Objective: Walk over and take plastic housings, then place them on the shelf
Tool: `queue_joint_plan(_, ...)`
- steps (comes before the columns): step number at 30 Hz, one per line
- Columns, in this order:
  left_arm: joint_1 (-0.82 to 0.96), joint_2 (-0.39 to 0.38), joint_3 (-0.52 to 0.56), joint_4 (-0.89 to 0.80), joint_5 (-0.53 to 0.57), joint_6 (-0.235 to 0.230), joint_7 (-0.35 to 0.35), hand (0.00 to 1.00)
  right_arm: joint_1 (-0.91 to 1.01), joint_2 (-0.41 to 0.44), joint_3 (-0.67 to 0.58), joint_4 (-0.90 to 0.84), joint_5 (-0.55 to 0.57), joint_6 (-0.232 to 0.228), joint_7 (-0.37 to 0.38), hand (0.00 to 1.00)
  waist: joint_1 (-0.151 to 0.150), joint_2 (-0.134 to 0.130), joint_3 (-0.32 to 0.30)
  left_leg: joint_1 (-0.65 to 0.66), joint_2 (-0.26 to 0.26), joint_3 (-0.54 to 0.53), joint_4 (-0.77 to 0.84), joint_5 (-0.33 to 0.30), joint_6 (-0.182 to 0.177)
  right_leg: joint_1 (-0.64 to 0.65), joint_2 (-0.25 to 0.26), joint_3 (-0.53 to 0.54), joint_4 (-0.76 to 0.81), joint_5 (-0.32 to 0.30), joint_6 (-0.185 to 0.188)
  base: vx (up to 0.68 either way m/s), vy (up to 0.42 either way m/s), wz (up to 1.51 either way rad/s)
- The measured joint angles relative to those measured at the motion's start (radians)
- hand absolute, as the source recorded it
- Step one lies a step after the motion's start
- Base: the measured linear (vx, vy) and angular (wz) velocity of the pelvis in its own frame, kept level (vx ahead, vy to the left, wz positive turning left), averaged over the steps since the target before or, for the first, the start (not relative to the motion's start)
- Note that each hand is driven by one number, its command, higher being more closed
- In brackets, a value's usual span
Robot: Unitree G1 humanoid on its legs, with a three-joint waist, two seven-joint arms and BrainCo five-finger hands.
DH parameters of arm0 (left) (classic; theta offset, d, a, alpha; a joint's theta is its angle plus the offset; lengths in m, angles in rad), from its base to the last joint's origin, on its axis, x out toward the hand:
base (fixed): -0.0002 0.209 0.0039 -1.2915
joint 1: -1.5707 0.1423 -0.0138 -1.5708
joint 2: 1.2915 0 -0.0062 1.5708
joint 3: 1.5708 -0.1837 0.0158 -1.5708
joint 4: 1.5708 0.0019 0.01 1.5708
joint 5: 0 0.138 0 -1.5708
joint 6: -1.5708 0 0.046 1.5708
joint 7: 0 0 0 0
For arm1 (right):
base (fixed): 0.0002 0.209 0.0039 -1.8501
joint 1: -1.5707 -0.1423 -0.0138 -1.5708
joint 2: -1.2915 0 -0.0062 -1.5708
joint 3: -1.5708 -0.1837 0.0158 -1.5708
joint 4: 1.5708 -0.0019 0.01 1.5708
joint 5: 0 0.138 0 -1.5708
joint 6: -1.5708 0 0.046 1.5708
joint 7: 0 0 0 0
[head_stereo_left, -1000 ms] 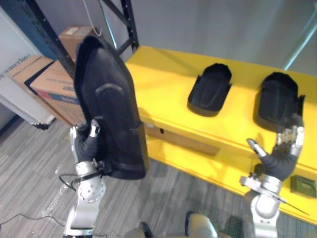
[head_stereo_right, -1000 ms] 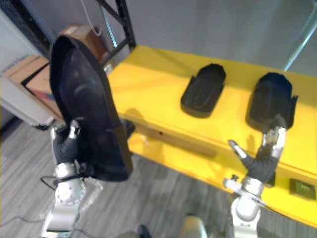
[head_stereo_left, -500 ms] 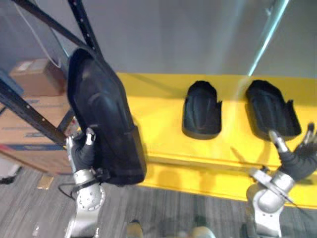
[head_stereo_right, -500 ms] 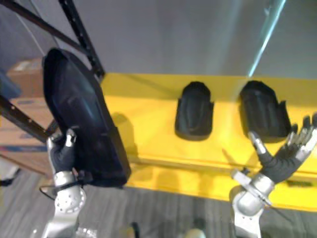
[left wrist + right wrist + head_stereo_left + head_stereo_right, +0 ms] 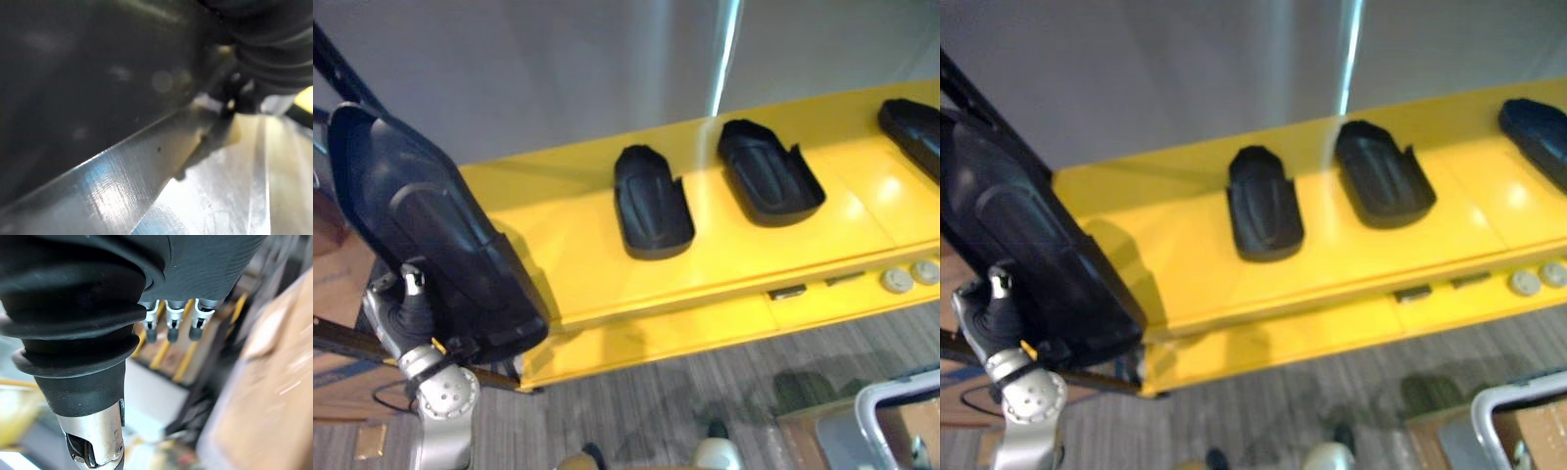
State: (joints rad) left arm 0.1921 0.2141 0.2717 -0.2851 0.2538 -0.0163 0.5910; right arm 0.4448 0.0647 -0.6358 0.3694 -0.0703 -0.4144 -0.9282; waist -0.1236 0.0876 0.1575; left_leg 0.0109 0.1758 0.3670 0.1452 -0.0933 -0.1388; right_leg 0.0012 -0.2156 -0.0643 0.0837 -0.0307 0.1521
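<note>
A large black plastic housing (image 5: 426, 230) stands upright at the far left, off the shelf's left end. My left hand (image 5: 410, 315) is shut on its lower edge, thumb on the front face. Its dark surface (image 5: 73, 73) shows close up in the left wrist view. Two smaller black housings (image 5: 652, 201) (image 5: 770, 172) lie side by side on the yellow shelf (image 5: 578, 259). A third housing (image 5: 913, 132) lies at the shelf's right end. My right hand (image 5: 171, 330) hangs with straight fingers and holds nothing.
Two round grey knobs (image 5: 898, 281) sit on the lower shelf at the right. A light metal frame (image 5: 886, 416) over a cardboard box stands on the floor at the lower right. A black rack post (image 5: 335, 61) rises behind the held housing.
The camera has swung, so the shelf now runs up to the right and a third housing shows. My right hand has dropped out of the eye views. My left hand still holds the big housing.
</note>
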Motion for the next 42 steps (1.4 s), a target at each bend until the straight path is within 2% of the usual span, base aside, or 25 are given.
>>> queue_joint_plan(2,-0.016,0.015,-0.001,0.003,-0.021,0.014,-0.04,1.0,0.01,-0.008,0.004,0.067,0.021,0.016,0.085,0.0,-0.004,0.012,-0.008,0.02,0.003,0.002,-0.025,0.01,-0.007,0.005,0.008,0.002,-0.004,0.0,0.0,-0.02,-0.044,-0.07)
queue_joint_plan(4,-0.08,0.06,-0.009,0.057,-0.034,0.044,-0.107,1.0,0.015,-0.026,0.036,0.2,0.07,0.078,0.237,0.0,-0.002,0.013,-0.009,0.042,0.003,0.002,-0.057,0.022,-0.013,0.018,0.015,0.0,-0.014,0.003,0.005,-0.06,-0.029,-0.02)
queue_joint_plan(5,-0.097,0.078,-0.011,0.081,-0.05,0.056,-0.126,1.0,0.015,-0.028,0.046,0.225,0.075,0.093,0.271,0.0,-0.003,0.012,-0.01,0.043,0.003,0.002,-0.066,0.025,-0.014,0.018,0.015,-0.001,-0.017,0.004,0.008,-0.07,-0.02,0.03)
queue_joint_plan(7,-0.194,0.17,-0.02,0.258,-0.062,0.114,-0.193,1.0,0.014,-0.037,0.102,0.315,0.151,0.16,0.443,0.0,-0.004,0.008,-0.011,0.043,0.0,-0.001,-0.088,0.05,-0.011,0.019,0.016,-0.014,-0.036,0.017,0.014,-0.06,-0.028,0.06)
queue_joint_plan(9,-0.277,0.238,-0.034,0.411,-0.081,0.159,-0.237,1.0,0.012,-0.04,0.141,0.367,0.18,0.189,0.547,0.0,-0.004,0.008,-0.013,0.047,-0.003,-0.001,-0.109,0.068,-0.014,0.021,0.018,-0.016,-0.048,0.028,0.013,-0.02,-0.013,0.03)
queue_joint_plan(10,-0.331,0.29,-0.051,0.501,-0.098,0.183,-0.268,1.0,0.01,-0.045,0.167,0.393,0.214,0.214,0.638,0.0,-0.003,-0.001,-0.009,0.047,-0.004,-0.001,-0.114,0.073,-0.015,0.024,0.019,-0.016,-0.057,0.035,0.013,0.0,0.0,0.0)
queue_joint_plan(13,-0.456,0.409,-0.125,0.706,-0.1,0.239,-0.342,1.0,0.002,-0.071,0.215,0.476,0.239,0.254,0.777,0.0,-0.004,-0.026,-0.016,0.055,-0.005,0.001,-0.12,0.077,-0.015,0.037,0.02,-0.016,-0.08,0.046,0.013,0.01,-0.006,-0.03)
queue_joint_plan(15,-0.502,0.447,-0.15,0.759,-0.1,0.26,-0.375,1.0,-0.007,-0.082,0.228,0.502,0.313,0.272,0.83,0.0,-0.005,-0.031,-0.019,0.059,-0.007,0.001,-0.124,0.078,-0.015,0.04,0.02,-0.016,-0.081,0.046,0.012,0.01,-0.002,-0.02)
queue_joint_plan(20,-0.66,0.518,-0.2,0.877,-0.096,0.271,-0.437,1.0,-0.043,-0.12,0.258,0.554,0.37,0.308,0.938,0.0,-0.013,-0.025,-0.015,0.06,-0.008,0.004,-0.127,0.078,-0.015,0.041,0.02,-0.016,-0.083,0.048,0.009,0.0,0.0,0.0)
queue_joint_plan(22,-0.691,0.53,-0.221,0.889,-0.087,0.269,-0.459,1.0,-0.054,-0.13,0.267,0.565,0.37,0.313,0.95,0.0,-0.02,-0.024,-0.015,0.065,-0.007,0.006,-0.127,0.078,-0.015,0.044,0.02,-0.016,-0.084,0.05,0.006,0.0,-0.001,-0.02)
queue_joint_plan(29,-0.75,0.53,-0.3,0.908,-0.055,0.282,-0.527,1.0,-0.059,-0.136,0.275,0.599,0.369,0.352,0.972,0.0,-0.042,-0.026,-0.016,0.094,-0.011,0.028,-0.144,0.082,-0.016,0.052,0.019,-0.016,-0.093,0.059,-0.006,-0.04,0.002,-0.09)
queue_joint_plan(33,-0.802,0.53,-0.332,0.947,-0.009,0.319,-0.573,1.0,-0.058,-0.136,0.274,0.603,0.369,0.358,0.972,0.0,-0.057,-0.026,-0.015,0.109,-0.014,0.03,-0.187,0.107,-0.02,0.048,0.025,-0.016,-0.093,0.061,-0.003,-0.02,-0.007,0.01)
queue_joint_plan(36,-0.821,0.53,-0.336,0.976,-0.007,0.33,-0.576,1.0,-0.058,-0.136,0.273,0.604,0.37,0.36,0.971,0.0,-0.068,-0.025,-0.015,0.111,-0.014,0.032,-0.193,0.109,-0.021,0.049,0.026,-0.016,-0.095,0.061,-0.003,0.0,0.0,0.0)
queue_joint_plan(42,-0.835,0.529,-0.336,1.038,0.0,0.396,-0.572,1.0,-0.058,-0.135,0.273,0.607,0.37,0.381,0.97,0.0,-0.085,-0.03,-0.012,0.111,-0.014,0.052,-0.195,0.108,-0.021,0.041,0.026,-0.006,-0.097,0.061,-0.003,0.0,-0.001,-0.05)
